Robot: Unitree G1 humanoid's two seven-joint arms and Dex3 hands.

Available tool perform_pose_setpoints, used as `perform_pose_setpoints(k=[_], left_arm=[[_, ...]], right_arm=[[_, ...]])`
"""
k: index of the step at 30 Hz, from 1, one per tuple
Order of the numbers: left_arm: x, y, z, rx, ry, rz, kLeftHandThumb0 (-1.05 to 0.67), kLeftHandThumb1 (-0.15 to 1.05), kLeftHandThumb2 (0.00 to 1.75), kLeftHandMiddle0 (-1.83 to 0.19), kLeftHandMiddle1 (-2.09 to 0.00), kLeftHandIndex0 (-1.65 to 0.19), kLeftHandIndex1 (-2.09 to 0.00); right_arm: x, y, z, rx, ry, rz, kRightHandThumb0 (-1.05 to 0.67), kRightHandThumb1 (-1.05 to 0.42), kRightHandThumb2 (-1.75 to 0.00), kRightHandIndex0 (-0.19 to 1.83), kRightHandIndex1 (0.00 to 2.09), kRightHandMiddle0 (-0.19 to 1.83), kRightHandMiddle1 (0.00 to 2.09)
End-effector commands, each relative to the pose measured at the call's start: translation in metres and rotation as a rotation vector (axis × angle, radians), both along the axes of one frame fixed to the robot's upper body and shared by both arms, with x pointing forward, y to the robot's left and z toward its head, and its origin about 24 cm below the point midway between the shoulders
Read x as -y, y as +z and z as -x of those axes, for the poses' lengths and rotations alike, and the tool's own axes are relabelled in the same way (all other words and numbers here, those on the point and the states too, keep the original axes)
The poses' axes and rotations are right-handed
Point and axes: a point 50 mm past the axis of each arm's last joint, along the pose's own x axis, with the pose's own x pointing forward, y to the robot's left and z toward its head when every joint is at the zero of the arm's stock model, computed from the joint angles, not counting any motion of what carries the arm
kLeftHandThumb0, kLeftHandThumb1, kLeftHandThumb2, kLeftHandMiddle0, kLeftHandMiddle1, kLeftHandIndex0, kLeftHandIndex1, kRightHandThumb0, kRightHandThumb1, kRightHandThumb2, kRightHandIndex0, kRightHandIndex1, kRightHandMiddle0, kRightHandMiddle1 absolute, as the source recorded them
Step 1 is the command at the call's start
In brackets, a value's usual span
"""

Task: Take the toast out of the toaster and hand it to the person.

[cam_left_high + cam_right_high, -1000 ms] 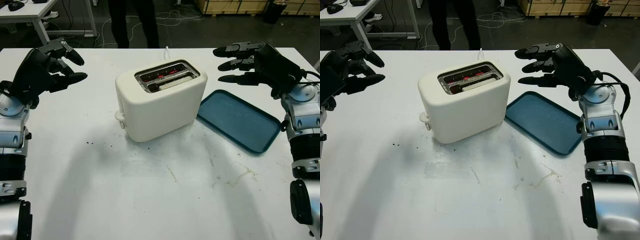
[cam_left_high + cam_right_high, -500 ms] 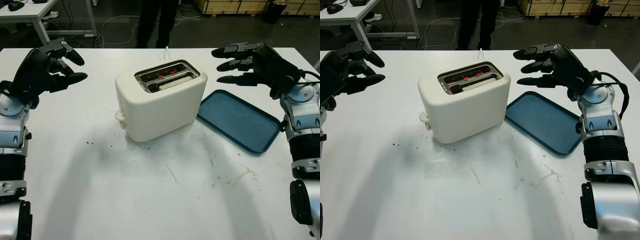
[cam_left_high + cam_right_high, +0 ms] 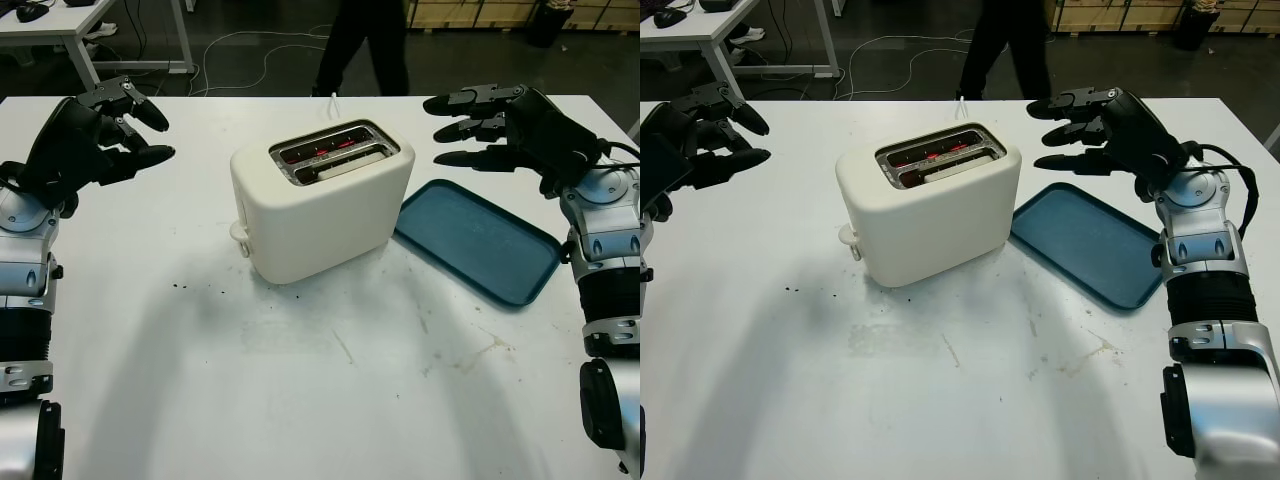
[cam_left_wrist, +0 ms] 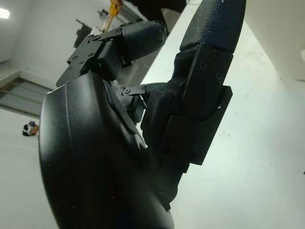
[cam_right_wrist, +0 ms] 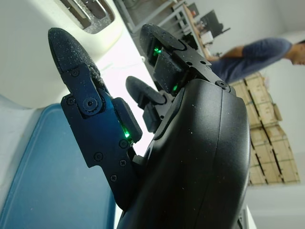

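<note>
toaster (image 3: 320,205), perhaps one toast (image 3: 345,161), two open hands

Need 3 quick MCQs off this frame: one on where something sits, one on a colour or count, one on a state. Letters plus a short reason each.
1. Where is the tray relative to the toaster?
A. On the robot's right side of it
B. On the robot's left side of it
C. On top of it

2. What colour is the tray?
A. Red
B. Blue
C. Yellow

3. What is the right hand doing?
A. Gripping the toast
B. Pressing the toaster lever
C. Open, in the air above the table, holding nothing

Answers:
1 A, the tray lies on the table beside the toaster, toward the right arm.
2 B, its whole surface is blue.
3 C, it is raised beyond the tray and apart from the toaster; the left hand is likewise open at the far left.
</note>
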Motion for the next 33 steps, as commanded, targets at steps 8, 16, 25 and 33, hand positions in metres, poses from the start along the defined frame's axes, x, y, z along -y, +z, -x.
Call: perform_pose_setpoints(k=[8, 16, 25, 33], left_arm=[[-0.0006, 0.0001, 0.0009, -0.007, -0.004, 0.001, -1.05, 0.92, 0.06, -0.50, -1.55, -0.40, -1.48], [-0.0010, 0.0000, 0.0010, -0.003, -0.004, -0.004, -1.05, 0.92, 0.06, -0.50, -1.55, -0.40, -1.48], [-0.0007, 0.0002, 0.0014, -0.003, -0.006, -0.003, -1.05, 0.92, 0.06, -0.50, -1.55, -0.39, -1.48], [-0.0010, 0.0002, 0.0014, -0.002, -0.004, -0.003, -1.05, 0.92, 0.06, -0.50, -1.54, -0.39, -1.48]], right_arm=[[0.0011, 0.0042, -0.0004, 0.018, 0.002, -0.002, -0.70, -0.73, 0.00, 0.55, 0.55, 0.74, 0.00], [0.0004, 0.0040, -0.0006, 0.018, 0.000, -0.006, -0.69, -0.72, 0.00, 0.56, 0.55, 0.74, 0.00], [0.0000, 0.0040, -0.0005, 0.019, 0.002, -0.009, -0.69, -0.72, 0.00, 0.55, 0.56, 0.74, 0.00], [-0.0003, 0.0039, -0.0005, 0.019, 0.005, -0.008, -0.68, -0.72, 0.00, 0.54, 0.58, 0.75, 0.00]])
